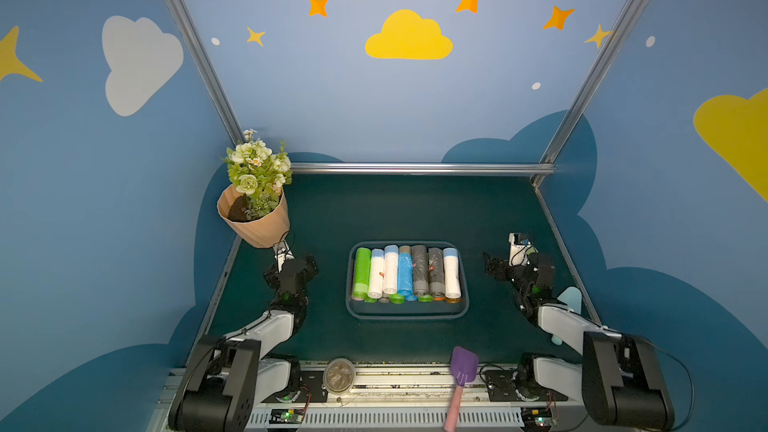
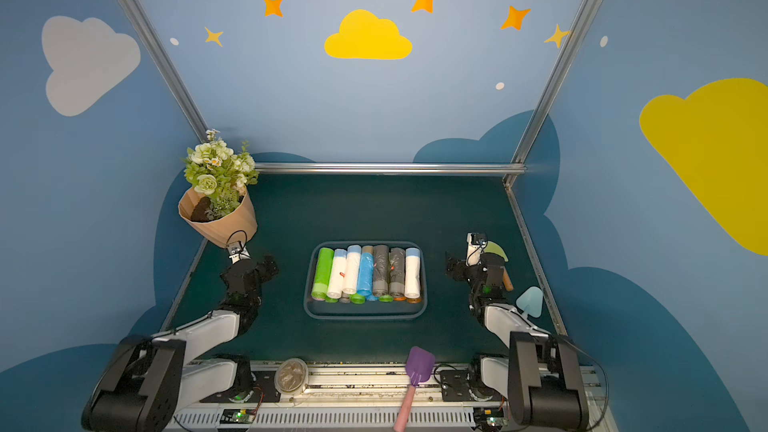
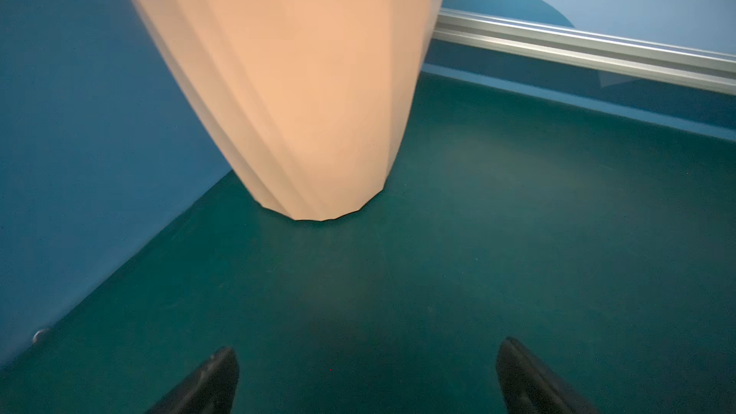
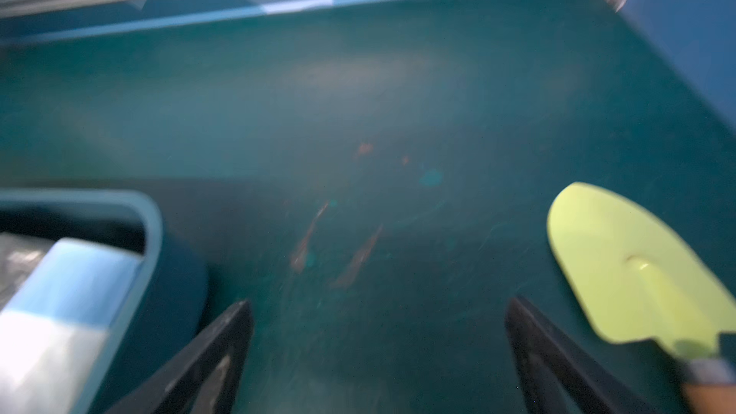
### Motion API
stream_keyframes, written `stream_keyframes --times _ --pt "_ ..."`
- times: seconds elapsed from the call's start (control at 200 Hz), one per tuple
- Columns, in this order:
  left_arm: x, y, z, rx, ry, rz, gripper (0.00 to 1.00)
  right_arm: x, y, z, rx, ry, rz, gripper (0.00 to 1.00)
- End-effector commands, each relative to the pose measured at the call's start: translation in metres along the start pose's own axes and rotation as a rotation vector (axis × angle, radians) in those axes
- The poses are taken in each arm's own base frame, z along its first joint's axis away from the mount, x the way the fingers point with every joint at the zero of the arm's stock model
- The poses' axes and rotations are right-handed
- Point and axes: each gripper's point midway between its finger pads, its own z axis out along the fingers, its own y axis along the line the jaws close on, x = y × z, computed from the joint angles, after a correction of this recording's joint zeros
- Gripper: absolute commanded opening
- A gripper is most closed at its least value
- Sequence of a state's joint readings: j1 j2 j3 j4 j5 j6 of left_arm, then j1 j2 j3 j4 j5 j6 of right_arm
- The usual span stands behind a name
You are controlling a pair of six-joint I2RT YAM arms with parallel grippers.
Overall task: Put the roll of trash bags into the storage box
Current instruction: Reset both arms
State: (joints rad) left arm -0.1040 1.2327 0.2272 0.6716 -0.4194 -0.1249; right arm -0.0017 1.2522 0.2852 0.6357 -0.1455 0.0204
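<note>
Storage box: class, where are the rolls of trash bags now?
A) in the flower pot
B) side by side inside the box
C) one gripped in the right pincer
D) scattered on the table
B: in a top view the rolls of trash bags lie side by side within the rim of the storage box; the left pincer and right pincer are open and empty.

- Storage box point(image 1: 409, 316): shallow, dark teal, rounded corners, flat on middle of tabletop point(image 1: 415, 209).
- Rolls of trash bags point(image 1: 405, 272): green, white, blue, grey, side by side inside.
</note>
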Motion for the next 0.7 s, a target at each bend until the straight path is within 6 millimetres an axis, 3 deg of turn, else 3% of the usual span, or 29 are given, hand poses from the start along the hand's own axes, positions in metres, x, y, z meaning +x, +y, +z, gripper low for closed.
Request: stream_keyframes --times 0.0,0.085,0.15,0.205,0.29,0.696 --pt "-0.029 -0.024 0.007 0.101 -0.11 0.025 1.0 -0.021 -0.008 0.012 0.028 -0.146 -0.045 0.97" --pt "-0.014 -0.031 0.024 0.123 -0.089 0.038 1.0 -0.012 -0.018 0.028 0.046 -0.112 0.0 0.97" --pt "-0.008 -0.043 0.041 0.158 -0.059 0.075 1.0 -0.012 -0.013 0.04 0.02 -0.066 -0.019 0.97" --pt "-0.007 -0.04 0.047 0.163 -0.017 0.049 1.0 -0.01 -0.012 0.044 0.035 0.005 -0.036 0.97" --pt "-0.004 -0.036 0.054 0.166 0.055 0.021 1.0 -0.011 -0.013 0.044 0.044 -0.028 -0.031 0.97" --pt "-0.004 -0.035 0.054 0.182 0.077 0.009 1.0 -0.01 -0.011 0.043 0.049 -0.008 -0.047 0.97"
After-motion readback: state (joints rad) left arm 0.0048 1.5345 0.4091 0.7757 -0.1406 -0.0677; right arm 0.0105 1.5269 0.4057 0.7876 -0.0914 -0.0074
